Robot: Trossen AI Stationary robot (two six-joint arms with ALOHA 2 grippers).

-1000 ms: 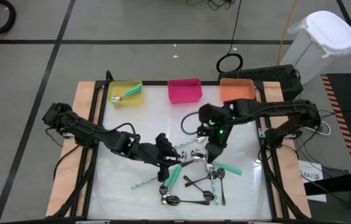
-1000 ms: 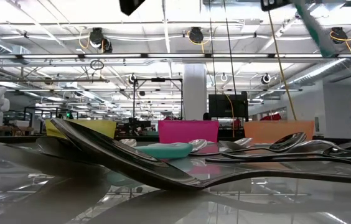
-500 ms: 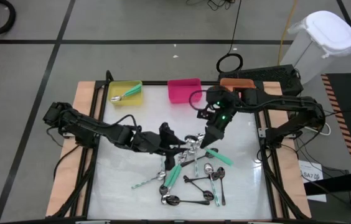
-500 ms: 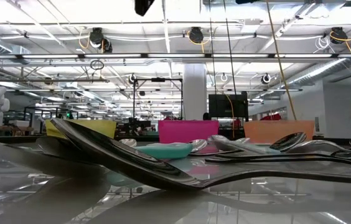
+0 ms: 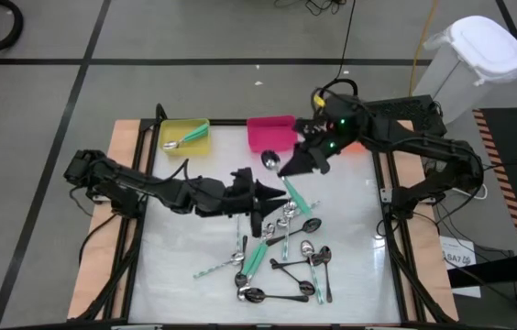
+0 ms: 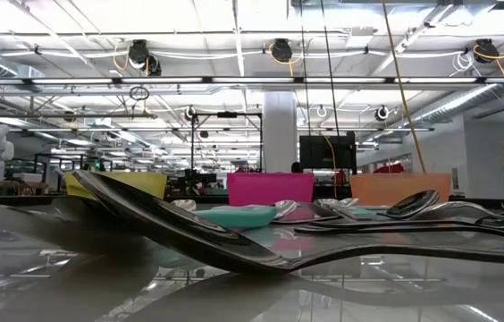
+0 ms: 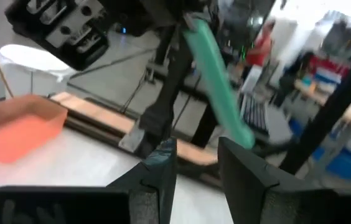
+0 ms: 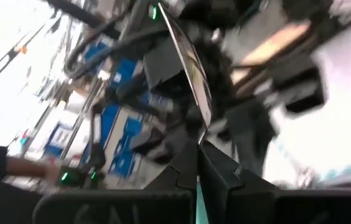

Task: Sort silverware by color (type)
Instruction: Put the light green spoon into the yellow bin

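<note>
We are clenching a teal-handled spoon point(image 5: 288, 183) in the right gripper point(image 5: 288, 167); left gripper point(image 5: 275, 193) is gaping, empty.

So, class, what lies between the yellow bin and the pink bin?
Nothing: the high view shows bare table between the yellow bin and pink bin.

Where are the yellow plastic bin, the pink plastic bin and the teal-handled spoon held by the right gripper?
yellow plastic bin point(image 5: 196, 145): high view, its near rim.
pink plastic bin point(image 5: 270, 137): high view, its floor.
teal-handled spoon point(image 5: 299, 199): high view, its teal handle, below the right gripper point(image 5: 283, 171).
</note>
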